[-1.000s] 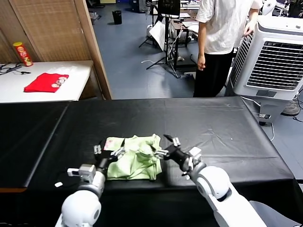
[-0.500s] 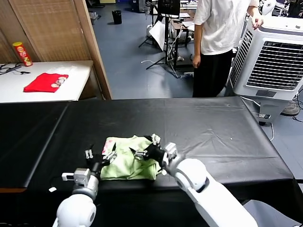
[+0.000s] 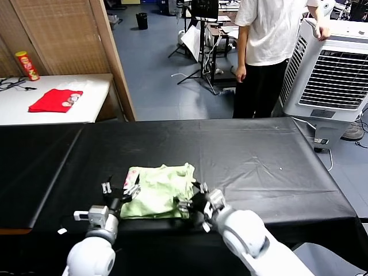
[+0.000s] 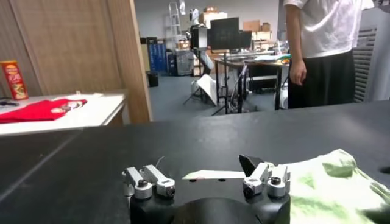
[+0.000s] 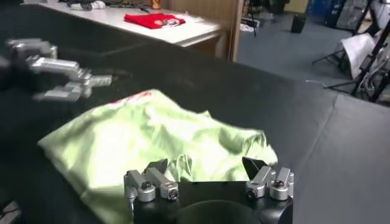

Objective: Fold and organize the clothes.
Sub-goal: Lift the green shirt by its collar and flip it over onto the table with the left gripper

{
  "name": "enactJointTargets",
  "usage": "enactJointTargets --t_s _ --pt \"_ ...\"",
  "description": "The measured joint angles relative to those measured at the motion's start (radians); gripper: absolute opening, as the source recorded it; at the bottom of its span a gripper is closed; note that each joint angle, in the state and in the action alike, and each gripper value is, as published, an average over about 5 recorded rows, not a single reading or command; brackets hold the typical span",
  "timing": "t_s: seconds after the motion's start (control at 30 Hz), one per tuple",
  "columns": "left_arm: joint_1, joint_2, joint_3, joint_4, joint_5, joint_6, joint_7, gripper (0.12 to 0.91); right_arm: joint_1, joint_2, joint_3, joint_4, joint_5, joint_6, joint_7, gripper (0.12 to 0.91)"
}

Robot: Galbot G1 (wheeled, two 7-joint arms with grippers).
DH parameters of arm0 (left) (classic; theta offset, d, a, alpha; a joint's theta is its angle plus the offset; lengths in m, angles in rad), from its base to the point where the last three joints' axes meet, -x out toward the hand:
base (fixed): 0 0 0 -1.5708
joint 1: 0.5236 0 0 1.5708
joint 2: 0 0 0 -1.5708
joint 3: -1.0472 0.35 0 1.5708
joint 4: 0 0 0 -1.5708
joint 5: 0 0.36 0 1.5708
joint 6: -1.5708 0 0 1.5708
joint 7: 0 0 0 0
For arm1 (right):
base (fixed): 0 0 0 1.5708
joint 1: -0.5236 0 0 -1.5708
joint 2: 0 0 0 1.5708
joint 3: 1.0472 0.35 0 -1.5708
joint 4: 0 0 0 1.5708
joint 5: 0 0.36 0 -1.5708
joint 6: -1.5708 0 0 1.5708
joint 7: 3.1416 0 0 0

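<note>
Left gripper (image 3: 119, 190): I see it well above the near-left of the black table (image 3: 247, 149), jaws spread wide, nothing between them. Its inner finger tips look right at the left edge of the T-shirt (image 3: 158, 198), but are too high to touch it. In the left wrist view the gripper (image 4: 207, 182) shows both finger pairs far apart, w/ the shirt (image 4: 329, 189) lying off to one side, not clamped.

T-shirt: pale green, bunched into a rough folded pad, flat on the table near the front edge, between the two grippers. Small pink-red print shows at its left corner.

Right gripper (image 3: 192, 205): at the shirt's near-right corner, jaws fully apart, holding nothing. Fingers look to be just over or against the cloth edge; can't tell which. Right wrist view: gripper (image 5: 209, 178) sits close above the shirt (image 5: 146, 140), cloth bare between the fingers, and the left gripper (image 5: 58, 67) shows beyond the shirt's far side.

Vs. half a sec ago: right gripper has dropped from the shirt's upper right area toward the near edge, arm drawn closer to the robot. Left gripper approx. same spot. Shirt lies a bit flatter, its right side now uncovered. Both stayed wide open throughout.

Off-table: red cloth (image 3: 56, 99) and a can (image 3: 27, 65) on the white side table (image 3: 86, 109) at far left; a person (image 3: 267, 52) stands beyond, by a white cooler (image 3: 333, 69).
</note>
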Motion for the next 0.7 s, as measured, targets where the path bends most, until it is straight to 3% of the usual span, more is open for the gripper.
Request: enactJointTargets --t_s 0.13,0.37,0.5,0.7 --pt "-0.003 0.006 -0.009 0.008 -0.019 -0.002 0.001 0.798 -0.092 -0.023 0.050 0.056 -0.034 0.034 -0.006 0.798" --pt "-0.014 -0.008 -0.039 0.044 -0.126 -0.014 0.021 0.798 -0.206 -0.001 0.153 0.066 -0.049 0.227 0.012 0.798" --pt "-0.016 -0.021 -0.068 0.068 -0.259 -0.007 0.035 0.798 -0.242 0.022 0.192 0.060 -0.043 0.296 0.007 0.798" --pt "-0.028 -0.030 -0.120 0.114 -0.516 -0.007 0.049 0.798 -0.266 0.044 0.216 0.069 -0.030 0.340 -0.004 0.798"
